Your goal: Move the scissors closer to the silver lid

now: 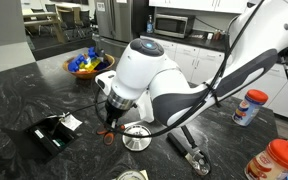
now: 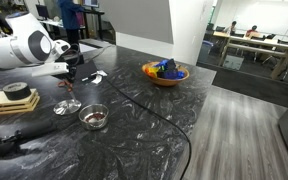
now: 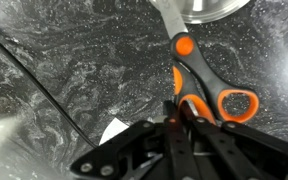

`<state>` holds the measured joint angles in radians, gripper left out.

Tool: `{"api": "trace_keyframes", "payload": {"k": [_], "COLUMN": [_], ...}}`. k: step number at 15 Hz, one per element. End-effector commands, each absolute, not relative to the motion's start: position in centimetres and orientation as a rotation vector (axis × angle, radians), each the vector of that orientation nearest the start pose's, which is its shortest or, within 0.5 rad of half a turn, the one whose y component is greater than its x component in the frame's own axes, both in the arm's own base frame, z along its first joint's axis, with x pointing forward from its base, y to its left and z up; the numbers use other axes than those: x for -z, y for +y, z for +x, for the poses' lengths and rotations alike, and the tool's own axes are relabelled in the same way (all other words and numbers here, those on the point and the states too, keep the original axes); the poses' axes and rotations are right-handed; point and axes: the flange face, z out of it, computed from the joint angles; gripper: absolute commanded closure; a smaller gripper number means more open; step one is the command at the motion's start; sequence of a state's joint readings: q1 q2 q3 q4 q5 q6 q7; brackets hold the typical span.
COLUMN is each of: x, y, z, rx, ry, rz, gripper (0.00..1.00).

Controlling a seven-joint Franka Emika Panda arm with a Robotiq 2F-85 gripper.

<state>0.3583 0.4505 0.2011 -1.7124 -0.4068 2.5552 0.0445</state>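
Dark marble counter (image 3: 64, 60), pincer (image 3: 181, 114) clamped on scissors (image 3: 184, 46), blade just beside silver lid (image 3: 214, 8)

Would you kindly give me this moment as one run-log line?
gripper at scissors handles | closure unclear | blades point toward silver lid

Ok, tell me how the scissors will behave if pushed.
The scissors look rigid and flat, so they would probably slide, not roll. On the glossy counter they may spin if pushed off-centre. Blades might hinge open at the pivot.
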Motion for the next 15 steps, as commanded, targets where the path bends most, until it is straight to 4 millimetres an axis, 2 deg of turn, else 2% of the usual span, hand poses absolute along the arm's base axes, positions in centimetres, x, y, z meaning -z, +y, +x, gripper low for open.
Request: {"api": "trace_keyframes", "payload": {"k": [1,6,10,14,15], "x": [-36.9,-35.8,-34.7,-34.6,-34.8], "y": [36.7,36.6,37.3,37.5,37.6], "z": [61.2,63.0,63.3,63.7,63.8], "rx": [0.705,0.695,0.650,0.641,0.641], "ry": [-1.218,-1.283,-1.306,-1.315,-1.307], "rz": [-2.924,-2.947,-2.938,-2.955,-2.958], "gripper": [0.98,0.98,0.98,0.96,0.68]}}
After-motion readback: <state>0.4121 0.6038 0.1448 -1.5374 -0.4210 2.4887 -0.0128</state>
